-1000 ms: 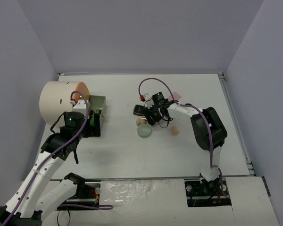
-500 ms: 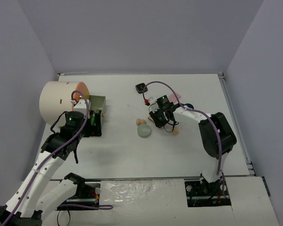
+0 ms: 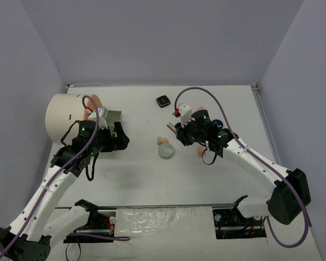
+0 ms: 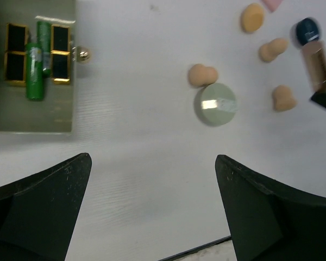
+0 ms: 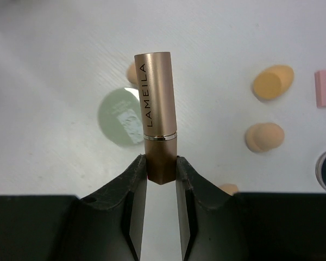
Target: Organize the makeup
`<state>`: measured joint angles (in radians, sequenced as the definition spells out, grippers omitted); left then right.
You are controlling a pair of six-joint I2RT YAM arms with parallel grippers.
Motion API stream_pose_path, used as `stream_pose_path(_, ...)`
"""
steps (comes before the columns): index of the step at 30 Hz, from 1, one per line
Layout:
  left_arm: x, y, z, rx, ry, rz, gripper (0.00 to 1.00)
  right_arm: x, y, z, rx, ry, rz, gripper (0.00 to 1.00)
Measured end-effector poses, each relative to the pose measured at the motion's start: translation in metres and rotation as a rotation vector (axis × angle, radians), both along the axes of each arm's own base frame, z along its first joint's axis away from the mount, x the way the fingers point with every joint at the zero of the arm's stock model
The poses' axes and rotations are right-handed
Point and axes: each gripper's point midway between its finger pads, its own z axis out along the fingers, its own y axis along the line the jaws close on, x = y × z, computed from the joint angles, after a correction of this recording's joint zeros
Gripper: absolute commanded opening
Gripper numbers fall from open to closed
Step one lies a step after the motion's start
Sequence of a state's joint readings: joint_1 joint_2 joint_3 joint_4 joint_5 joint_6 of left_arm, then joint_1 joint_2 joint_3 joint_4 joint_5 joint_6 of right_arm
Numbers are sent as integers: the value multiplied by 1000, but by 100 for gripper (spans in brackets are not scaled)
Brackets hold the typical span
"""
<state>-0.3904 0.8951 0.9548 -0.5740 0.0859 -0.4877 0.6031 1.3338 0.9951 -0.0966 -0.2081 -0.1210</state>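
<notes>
While the left gripper (image 4: 153, 159) gapes, the right gripper (image 5: 161, 164) clamps a rose-gold lipstick (image 5: 155, 92).

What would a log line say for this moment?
right gripper: shut on rose-gold lipstick | left gripper: open, empty

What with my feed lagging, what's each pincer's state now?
Left pincer: open, empty.
Right pincer: closed on the rose-gold LAMEILA lipstick.

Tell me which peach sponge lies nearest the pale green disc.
The sponge against the disc's upper-left edge in the left wrist view; the other three sponges lie farther right, clear of it.
</notes>
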Motion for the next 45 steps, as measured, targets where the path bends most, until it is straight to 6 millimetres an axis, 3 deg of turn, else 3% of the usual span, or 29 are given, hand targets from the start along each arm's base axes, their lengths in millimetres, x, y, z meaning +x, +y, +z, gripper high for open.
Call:
stream_pose_path(5, 12, -38, 47, -159, -77, -39, 97, -26, 44, 40, 180, -95, 85, 0)
stream_pose_path(9, 15, -79, 71, -206, -122, -116, 97, -32, 59, 48, 329, -118, 72, 0)
stream_pose_path(12, 18, -103, 74, -223, -130, -149, 97, -37, 66, 46, 399, -103, 63, 0)
stream_pose_path(17, 28, -121, 71, -243, -137, -133, 96, -41, 79, 60, 501, -111, 68, 0)
stream_pose_path(23, 33, -143, 64, -237, -141, -130, 86, -41, 85, 73, 582, -129, 70, 0)
stream_pose_path(26, 38, -150, 62, -248, -147, -123, 72, -42, 86, 73, 595, -127, 68, 0)
stream_pose_path(32, 44, -162, 63, -266, -166, -122, 4, -42, 87, 75, 616, -130, 67, 0)
stream_pose_path(34, 45, -165, 59, -259, -163, -126, 0, -42, 86, 73, 617, -126, 62, 0)
stream_pose_path(36, 46, -167, 55, -252, -158, -123, 0, -42, 85, 69, 614, -123, 55, 8)
stream_pose_path(40, 47, -167, 53, -245, -157, -118, 0, -41, 84, 67, 609, -123, 48, 47)
stream_pose_path(43, 49, -161, 50, -204, -164, -101, 0, -39, 82, 65, 593, -127, 40, 67)
stream_pose_path(45, 50, -150, 45, -130, -161, -83, 0, -38, 79, 58, 560, -122, 29, 74)
